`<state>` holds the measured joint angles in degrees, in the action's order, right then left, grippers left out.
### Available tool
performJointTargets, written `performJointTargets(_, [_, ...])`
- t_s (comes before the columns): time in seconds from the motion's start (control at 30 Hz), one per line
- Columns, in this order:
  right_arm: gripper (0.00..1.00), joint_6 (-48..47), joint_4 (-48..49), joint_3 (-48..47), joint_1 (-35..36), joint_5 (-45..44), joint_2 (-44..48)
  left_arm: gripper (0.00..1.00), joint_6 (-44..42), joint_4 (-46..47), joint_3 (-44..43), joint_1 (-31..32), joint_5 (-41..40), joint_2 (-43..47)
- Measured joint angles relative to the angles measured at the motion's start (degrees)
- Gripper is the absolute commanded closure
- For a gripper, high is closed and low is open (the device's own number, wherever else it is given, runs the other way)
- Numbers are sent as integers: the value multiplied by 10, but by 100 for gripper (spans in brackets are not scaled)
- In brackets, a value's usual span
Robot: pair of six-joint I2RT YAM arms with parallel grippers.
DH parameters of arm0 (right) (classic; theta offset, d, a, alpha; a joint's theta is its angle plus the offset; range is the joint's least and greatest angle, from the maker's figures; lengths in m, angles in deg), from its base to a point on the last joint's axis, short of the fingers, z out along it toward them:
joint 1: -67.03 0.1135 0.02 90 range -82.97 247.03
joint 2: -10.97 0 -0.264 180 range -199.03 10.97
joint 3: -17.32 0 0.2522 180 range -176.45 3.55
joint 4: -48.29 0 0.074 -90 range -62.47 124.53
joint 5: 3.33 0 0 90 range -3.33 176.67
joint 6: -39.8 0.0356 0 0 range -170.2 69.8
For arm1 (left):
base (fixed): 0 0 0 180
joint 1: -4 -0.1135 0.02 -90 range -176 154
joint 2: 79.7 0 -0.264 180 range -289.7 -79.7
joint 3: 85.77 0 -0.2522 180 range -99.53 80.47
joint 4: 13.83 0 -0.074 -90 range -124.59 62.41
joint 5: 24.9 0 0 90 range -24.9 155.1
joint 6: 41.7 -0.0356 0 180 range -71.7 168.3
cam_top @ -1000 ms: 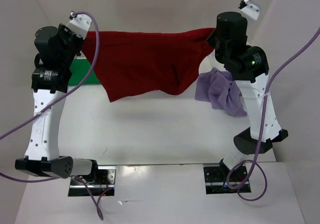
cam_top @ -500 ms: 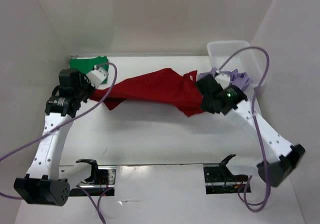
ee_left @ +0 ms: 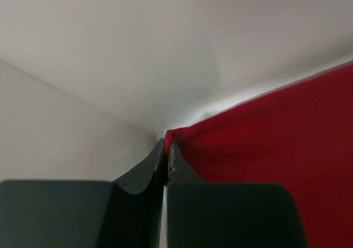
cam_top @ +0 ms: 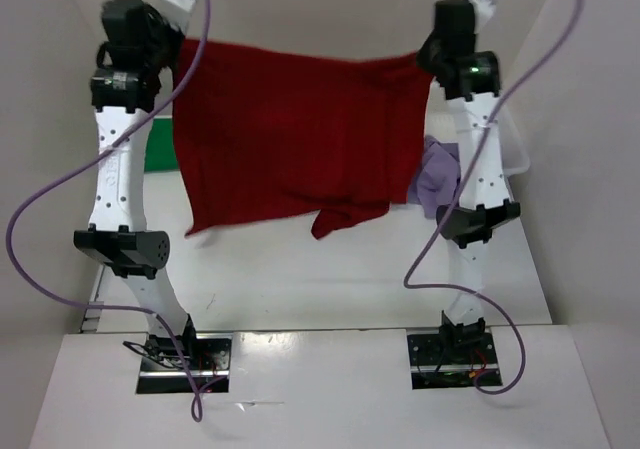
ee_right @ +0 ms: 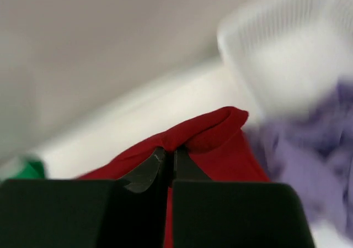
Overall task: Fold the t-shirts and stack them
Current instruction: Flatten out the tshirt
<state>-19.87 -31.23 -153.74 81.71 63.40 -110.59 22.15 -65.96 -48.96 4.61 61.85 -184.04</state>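
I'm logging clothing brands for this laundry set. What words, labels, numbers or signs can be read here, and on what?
None can be read.
The dark red t-shirt shows only plain cloth, with no label facing any camera.
The lavender t-shirt and the green t-shirt show no print.
The white basket is blurred, with no marking visible.

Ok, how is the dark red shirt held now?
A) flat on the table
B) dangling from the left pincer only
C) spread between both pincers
C: the left pincer and right pincer each pinch a top corner of the dark red shirt, which hangs spread between them.
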Motion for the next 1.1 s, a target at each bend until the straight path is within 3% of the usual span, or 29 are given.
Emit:
performJointTargets(0.1, [100, -20, 24, -131, -39, 2, 3, 100, 22, 15, -154, 1, 7, -17])
performJointTargets(0.2, [100, -31, 43, -160, -49, 5, 86, 100, 27, 23, -265, 1, 29, -12])
performJointTargets(0.3, [100, -34, 50, -150, -44, 10, 164, 100, 28, 18, -289, 1, 50, 6])
performJointTargets(0.4, [100, -34, 50, -105, -42, 12, 220, 100, 26, 4, -247, 0, 75, 23])
performJointTargets(0.47, [100, -34, 47, -45, -21, 0, 250, 100, 20, 8, -165, 0, 86, 42])
performJointTargets(0.6, [100, -27, 45, 158, 51, -51, 299, 100, -31, 63, 166, -2, 81, 144])
performJointTargets(0.77, [100, 22, 92, 600, 104, -21, 390, 100, -106, 64, 482, 4, 58, 248])
performJointTargets(0.9, [100, 82, 79, 847, 106, 43, 492, 100, -160, 52, 648, 7, 56, 355])
performJointTargets(1.1, [100, 157, 61, 937, 126, 115, 648, 100, -207, -11, 756, 7, 52, 447])
